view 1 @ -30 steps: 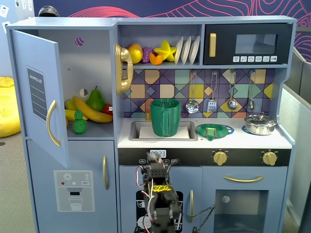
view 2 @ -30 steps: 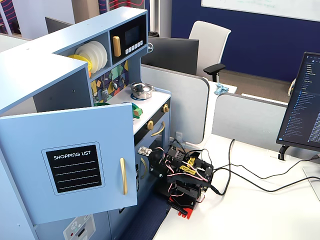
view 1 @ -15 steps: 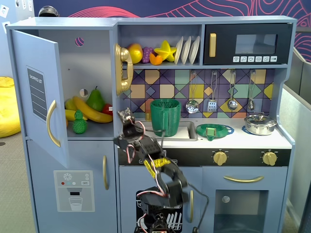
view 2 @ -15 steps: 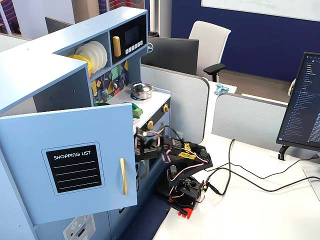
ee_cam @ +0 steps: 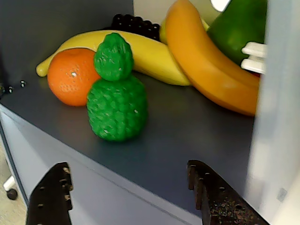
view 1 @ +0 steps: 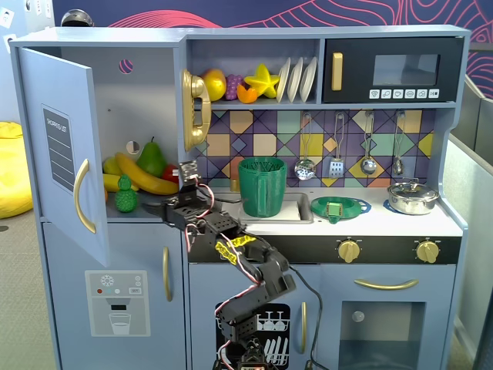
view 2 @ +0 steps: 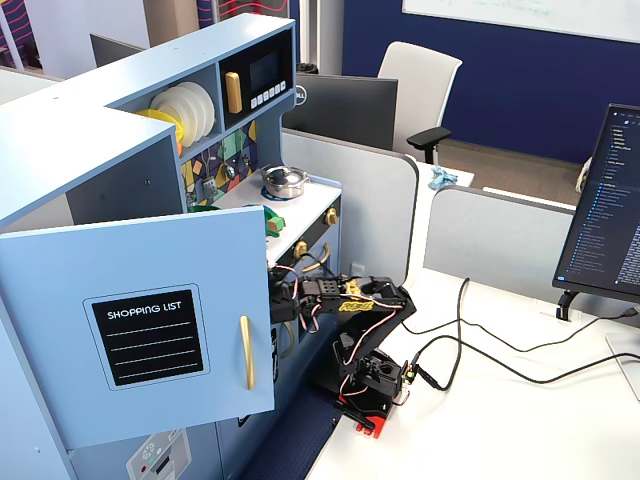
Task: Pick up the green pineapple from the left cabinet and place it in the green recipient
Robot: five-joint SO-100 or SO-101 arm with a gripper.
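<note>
The green pineapple [ee_cam: 116,96] is stood upright in the open left cabinet [view 1: 58,146]; the green recipient [view 1: 262,186] is set upright in the sink.

Bright, even light; blurred wrist-view edges

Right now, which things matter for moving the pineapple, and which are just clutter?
Job:
- small bumpy green plastic pineapple
- open light blue cabinet
- tall ribbed dark green cup
- open gripper

Clutter:
- orange
- yellow banana
- green pear
- steel pot
</note>
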